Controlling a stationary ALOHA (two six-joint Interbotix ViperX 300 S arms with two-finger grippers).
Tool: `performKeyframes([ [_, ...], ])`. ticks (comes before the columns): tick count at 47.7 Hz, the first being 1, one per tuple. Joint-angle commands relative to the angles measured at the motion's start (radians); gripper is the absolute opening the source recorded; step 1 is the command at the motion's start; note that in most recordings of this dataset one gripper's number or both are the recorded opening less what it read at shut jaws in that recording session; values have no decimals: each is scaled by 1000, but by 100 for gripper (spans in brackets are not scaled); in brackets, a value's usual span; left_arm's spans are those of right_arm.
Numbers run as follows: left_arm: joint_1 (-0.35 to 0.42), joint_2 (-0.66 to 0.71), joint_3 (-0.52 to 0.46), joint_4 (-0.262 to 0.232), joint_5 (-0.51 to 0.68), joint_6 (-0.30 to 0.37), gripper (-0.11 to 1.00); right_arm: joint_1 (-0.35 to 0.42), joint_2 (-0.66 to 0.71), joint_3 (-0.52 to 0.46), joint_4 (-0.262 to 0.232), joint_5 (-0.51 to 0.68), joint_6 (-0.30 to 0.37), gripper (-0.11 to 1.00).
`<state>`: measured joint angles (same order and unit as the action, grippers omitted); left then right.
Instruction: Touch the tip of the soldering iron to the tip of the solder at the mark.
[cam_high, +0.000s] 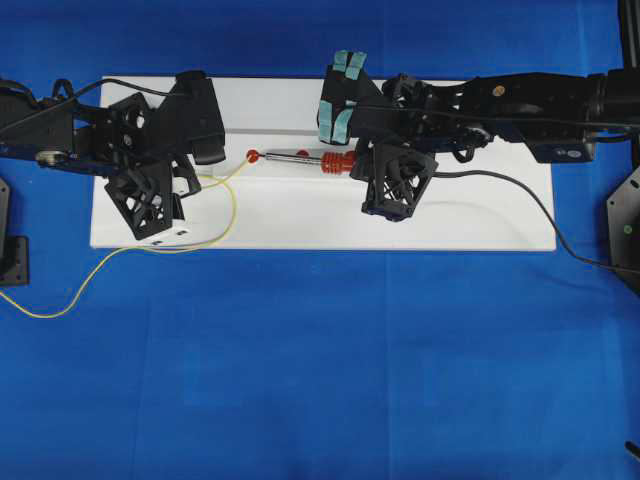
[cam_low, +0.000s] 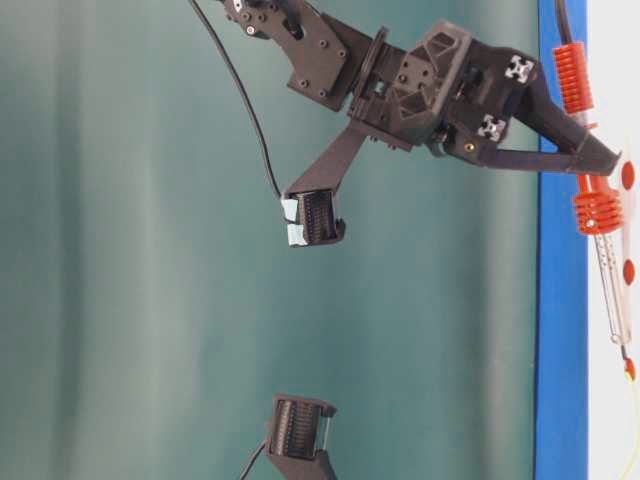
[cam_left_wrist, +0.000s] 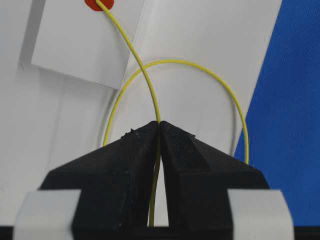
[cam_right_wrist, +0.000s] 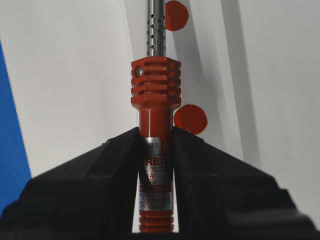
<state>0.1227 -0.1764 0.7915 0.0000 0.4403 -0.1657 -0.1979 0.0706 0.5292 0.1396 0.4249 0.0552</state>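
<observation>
At frame centre, your right gripper (cam_right_wrist: 156, 150) clamps the soldering iron (cam_right_wrist: 156, 100) by its red handle, shaft pointing up-frame past two red marks. Your left gripper (cam_left_wrist: 159, 125) pinches the solder (cam_left_wrist: 145, 65), whose end lies on a red mark (cam_left_wrist: 99, 4) at top.

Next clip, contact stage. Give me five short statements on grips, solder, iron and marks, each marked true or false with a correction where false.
1. The left gripper is shut on the solder. True.
2. The right gripper holds the soldering iron by its metal shaft. False: it clamps the red-orange handle.
3. The solder's tip lies on a red mark in the left wrist view. True.
4. The soldering iron lies loose on the white board. False: it is gripped by the right gripper.
5. The solder trails off the white board onto the blue cloth. True.
</observation>
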Motion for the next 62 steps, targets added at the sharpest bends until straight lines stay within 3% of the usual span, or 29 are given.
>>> performKeyframes([
  [1,0,-8,-20,3,-3,0,2,2,-12,-21,-2,-3,2,6],
  [50,2,-14,-23,3,3,2,2,3,-11,-25,-2,-2,0,6],
  [62,-5,-83,-44,3,95,2,2,3,-12,-25,-2,-6,0,6],
])
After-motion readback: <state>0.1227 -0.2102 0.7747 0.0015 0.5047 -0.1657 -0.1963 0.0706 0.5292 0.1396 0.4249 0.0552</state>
